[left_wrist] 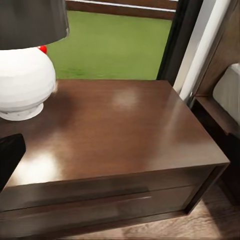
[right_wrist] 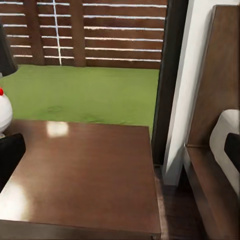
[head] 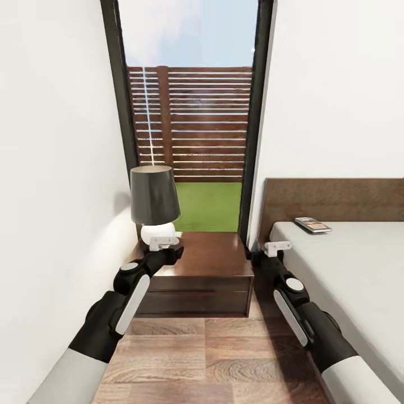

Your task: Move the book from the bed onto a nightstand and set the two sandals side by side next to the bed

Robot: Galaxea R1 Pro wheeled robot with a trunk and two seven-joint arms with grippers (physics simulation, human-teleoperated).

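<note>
The book [head: 313, 225], a small dark paperback, lies on the light-grey mattress of the bed [head: 359, 269] close to the headboard. The dark-brown nightstand [head: 210, 264] stands between the left wall and the bed, and its flat top [left_wrist: 120, 125] is bare beside a lamp. My left gripper [head: 164, 242] hovers over the nightstand's front left, open and empty. My right gripper [head: 278, 247] hangs in the gap between nightstand and bed corner, open, its fingers [right_wrist: 10, 160] spread wide with nothing between them. The sandals are out of view.
A lamp [head: 154, 202] with a dark shade and white round base [left_wrist: 22, 85] occupies the nightstand's back left. Behind it a tall dark-framed window [head: 191, 112] shows a slatted fence and grass. White walls close in on both sides; wood-plank floor [head: 213, 359] lies in front.
</note>
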